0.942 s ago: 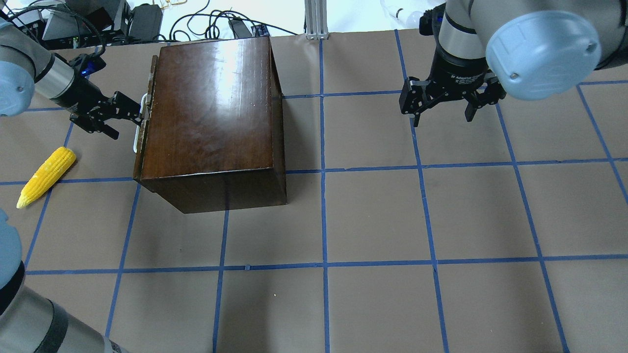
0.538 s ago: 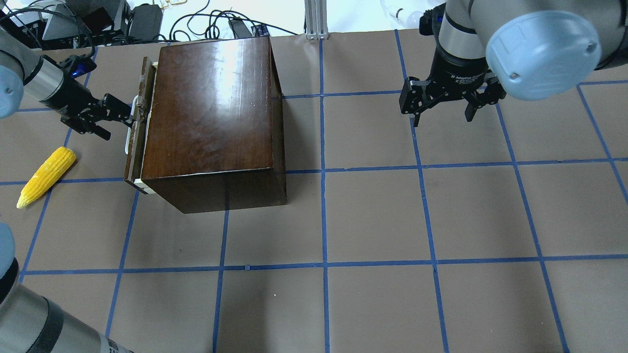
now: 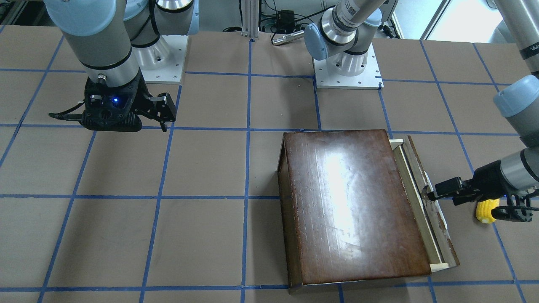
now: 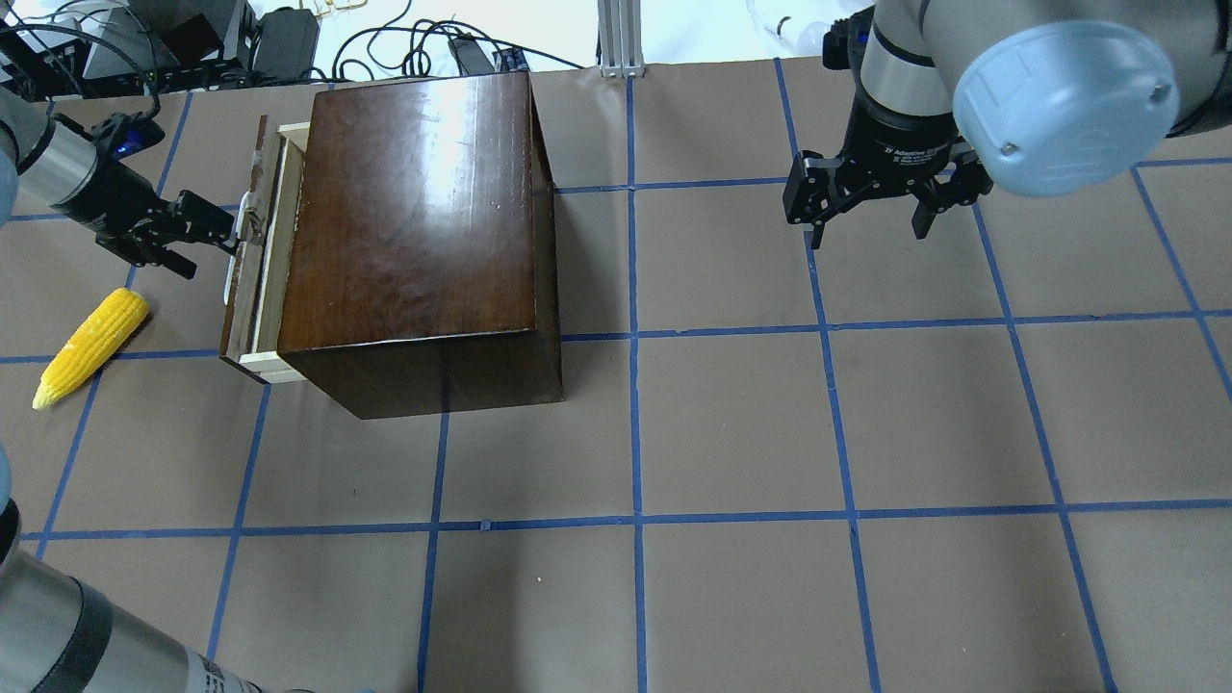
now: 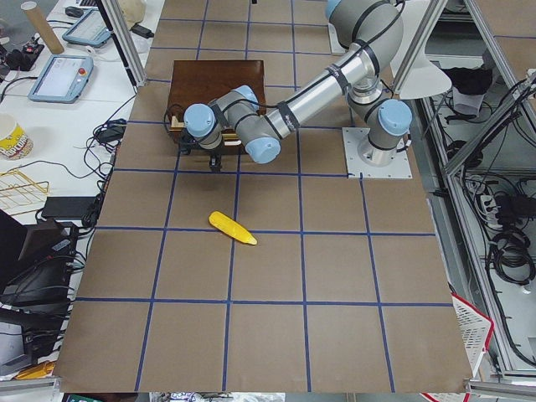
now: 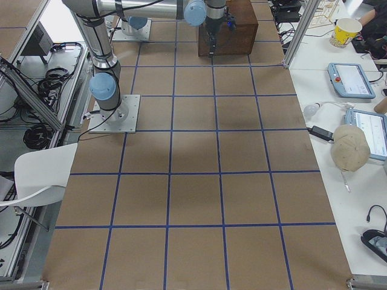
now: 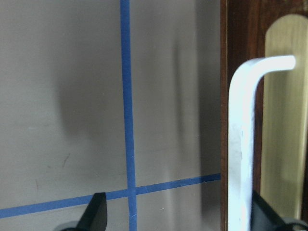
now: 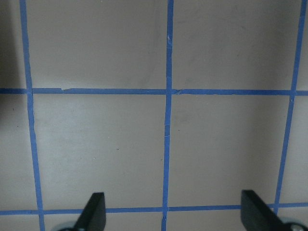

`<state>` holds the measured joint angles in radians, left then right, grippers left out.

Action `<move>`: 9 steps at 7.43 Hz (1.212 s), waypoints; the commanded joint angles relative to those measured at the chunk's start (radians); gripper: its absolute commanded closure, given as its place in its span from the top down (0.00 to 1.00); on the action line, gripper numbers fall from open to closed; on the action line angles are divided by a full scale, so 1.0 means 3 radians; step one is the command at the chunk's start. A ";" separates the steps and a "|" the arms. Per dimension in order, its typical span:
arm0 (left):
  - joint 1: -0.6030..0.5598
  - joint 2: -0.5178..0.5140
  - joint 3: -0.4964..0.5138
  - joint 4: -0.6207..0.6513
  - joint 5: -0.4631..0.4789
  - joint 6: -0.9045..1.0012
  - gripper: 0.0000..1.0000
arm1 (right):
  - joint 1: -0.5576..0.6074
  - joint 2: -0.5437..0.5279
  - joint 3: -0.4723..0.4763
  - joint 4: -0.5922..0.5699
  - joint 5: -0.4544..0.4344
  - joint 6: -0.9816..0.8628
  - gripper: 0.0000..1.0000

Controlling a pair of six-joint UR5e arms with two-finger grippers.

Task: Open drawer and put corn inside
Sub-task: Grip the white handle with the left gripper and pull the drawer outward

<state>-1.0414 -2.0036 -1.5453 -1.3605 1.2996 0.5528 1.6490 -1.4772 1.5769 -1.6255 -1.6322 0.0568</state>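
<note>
Left pincer (image 4: 212, 245), spread wide, seems to hook the handle (image 4: 229, 281) with one finger. Pull the drawer (image 4: 258, 289) slowly, straight toward 9 o'clock, missing the corn (image 4: 91, 346). Right pincer (image 4: 868, 231) hangs spread.

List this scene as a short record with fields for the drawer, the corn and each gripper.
drawer: the drawer stands partly out of the wooden box, with a narrow strip of its pale inside showing
handle: white handle on the drawer front
corn: the corn lies on the table, outside the drawer and apart from the box
left gripper: left gripper open, one of its fingers close by the handle; contact unclear
right gripper: right gripper open and empty above bare table
</note>
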 commanded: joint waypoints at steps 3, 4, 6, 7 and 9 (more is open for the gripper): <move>0.0111 0.0001 -0.0003 0.0000 -0.0001 0.0136 1.00 | 0.0000 0.0000 0.0000 0.0003 0.0000 0.0000 1.00; 0.0158 -0.0004 -0.0003 0.0000 -0.0001 0.0166 1.00 | 0.0000 0.0000 0.0000 0.0003 0.0000 0.0000 1.00; 0.0173 0.0001 0.0002 0.0000 0.0004 0.0197 1.00 | 0.0000 0.0000 0.0000 -0.0002 0.0000 -0.0005 1.00; 0.0178 0.0006 0.0012 0.0000 0.0004 0.0203 1.00 | 0.0000 0.0000 0.0000 0.0003 0.0000 0.0000 1.00; 0.0240 0.0006 0.0012 0.0000 0.0004 0.0289 1.00 | 0.0000 0.0000 0.0000 0.0003 0.0000 0.0000 1.00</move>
<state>-0.9799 -2.0022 -1.5427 -1.3606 1.3008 0.6241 1.6490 -1.4772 1.5769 -1.6246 -1.6322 0.0566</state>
